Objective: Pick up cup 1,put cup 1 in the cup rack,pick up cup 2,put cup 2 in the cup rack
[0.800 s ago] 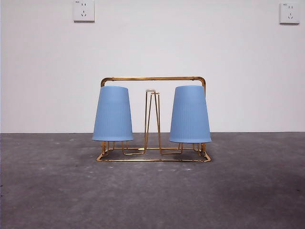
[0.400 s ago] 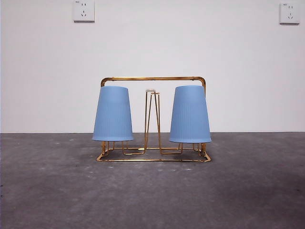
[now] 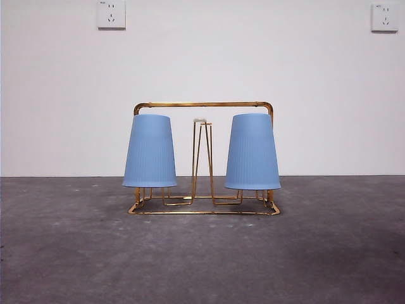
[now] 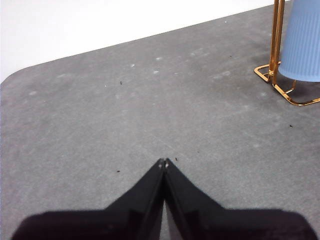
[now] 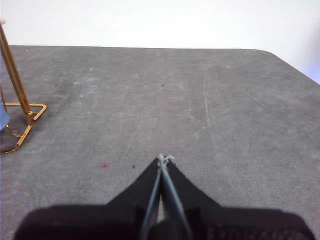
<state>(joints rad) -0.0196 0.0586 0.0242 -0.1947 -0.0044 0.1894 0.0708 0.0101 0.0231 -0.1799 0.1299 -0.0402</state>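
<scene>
The gold wire cup rack (image 3: 204,105) stands mid-table in the front view. Two ribbed blue cups hang upside down on its pegs, one on the left (image 3: 150,151) and one on the right (image 3: 252,152); a bare hairpin peg (image 3: 202,158) rises between them. Neither arm shows in the front view. My left gripper (image 4: 164,162) is shut and holds nothing, hovering over bare table, with a rack corner (image 4: 274,75) and a blue cup (image 4: 303,42) off to one side. My right gripper (image 5: 162,159) is also shut on nothing, with a rack corner (image 5: 20,107) at the picture's edge.
The table (image 3: 202,259) is a grey mottled surface with a rounded corner (image 5: 280,60) seen from the right wrist. A white wall carries two sockets (image 3: 111,14) (image 3: 384,17) behind the rack.
</scene>
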